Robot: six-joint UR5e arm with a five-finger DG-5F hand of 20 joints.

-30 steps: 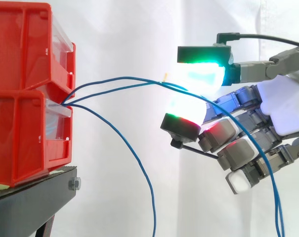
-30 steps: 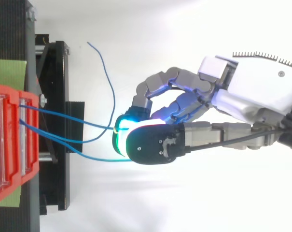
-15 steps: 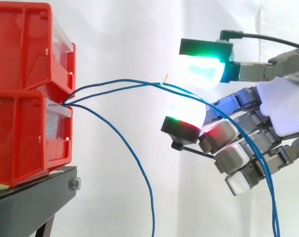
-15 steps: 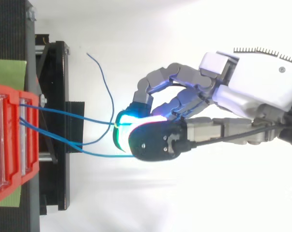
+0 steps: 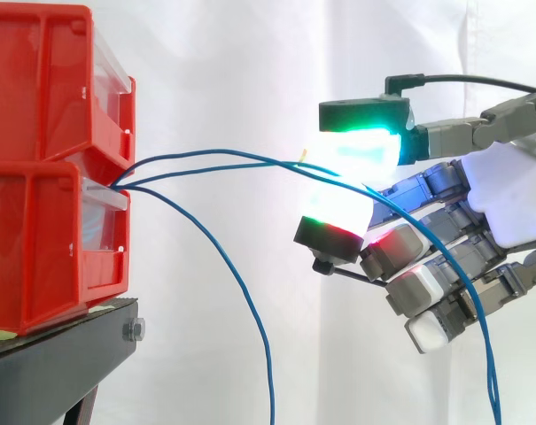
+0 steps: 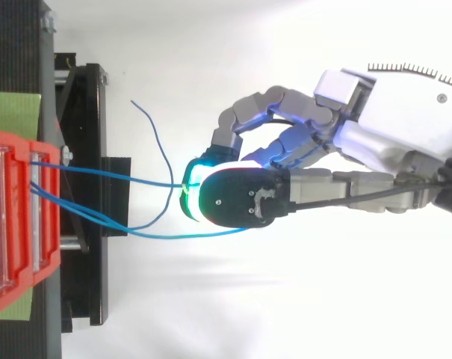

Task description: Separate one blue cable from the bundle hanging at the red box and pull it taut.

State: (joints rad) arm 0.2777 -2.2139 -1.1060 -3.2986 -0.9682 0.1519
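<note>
A: Spotted the change at the hand [image 5: 507, 195]?

B: Yes; half a second ago had the thumb pad [image 5: 361, 149] lifted clear, with a plain gap under it; now has it lowered onto the fingertip pad [image 5: 337, 205], pinching one blue cable [image 6: 113, 176] just behind its yellowish tip; with the other fingers curled loosely below, gripping nothing.

A: And the meaning for the job?

B: Probably separation as good as made and the grasp closed; pulling yet to do; from above, running nearly straight from the red bins [image 5: 46, 239] to the pinch; from the side, bowing up a little on the way, so not taut yet; likely needs a draw away from the bins.

A: Anything in the way?

B: A second cable [image 6: 158, 237] of the bundle; leaving the same gap between the bins, passing beside the thumb, then draping over the curled fingers and dropping past them; more of it lying along the thumb than a moment ago, going by the top view; could get dragged along in the pull, at a guess; also a third cable [image 5: 241, 292], hanging well below the hand and apart from it; no trouble expected there.

A: Round about?

B: Just the black stand [image 5: 64, 354] under the bins and the white curtain [image 5: 232, 53] behind.
</note>
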